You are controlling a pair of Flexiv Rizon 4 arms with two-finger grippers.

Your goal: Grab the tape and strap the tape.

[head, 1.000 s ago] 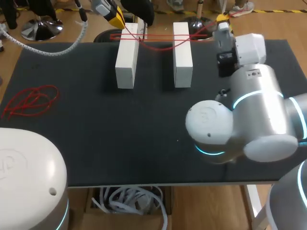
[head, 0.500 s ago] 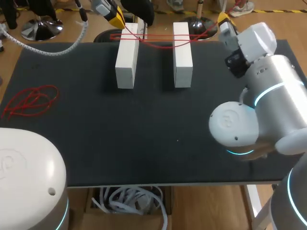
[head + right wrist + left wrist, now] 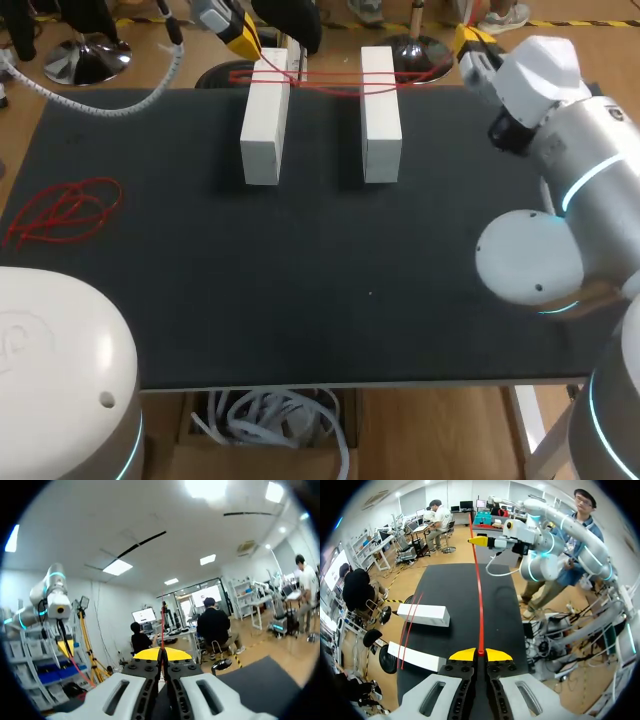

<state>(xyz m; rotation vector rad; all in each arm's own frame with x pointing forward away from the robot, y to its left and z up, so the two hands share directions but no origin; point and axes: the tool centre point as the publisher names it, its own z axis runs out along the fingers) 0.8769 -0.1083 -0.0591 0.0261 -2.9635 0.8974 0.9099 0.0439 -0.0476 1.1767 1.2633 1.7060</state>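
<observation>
- Black table first: two white blocks, the left block and the right block, stand side by side near its far edge, with a gap between them.
- My right arm comes in along the right side and reaches to the far right corner. My left arm comes in over the far left edge.
- The red tape lies in two strands across the far ends of both blocks. One end runs off to each gripper, so the grab looks done.
- A spare red coil lies loose at the table's left, well apart from the blocks.
- Left gripper: yellow tips pinched together on the tape, which runs slack ahead.
- Right gripper: tips likewise closed on a thin red strand.
- My call: the strap is across the tops of the blocks. Crossing the ends and cinching it tight is what remains.
</observation>
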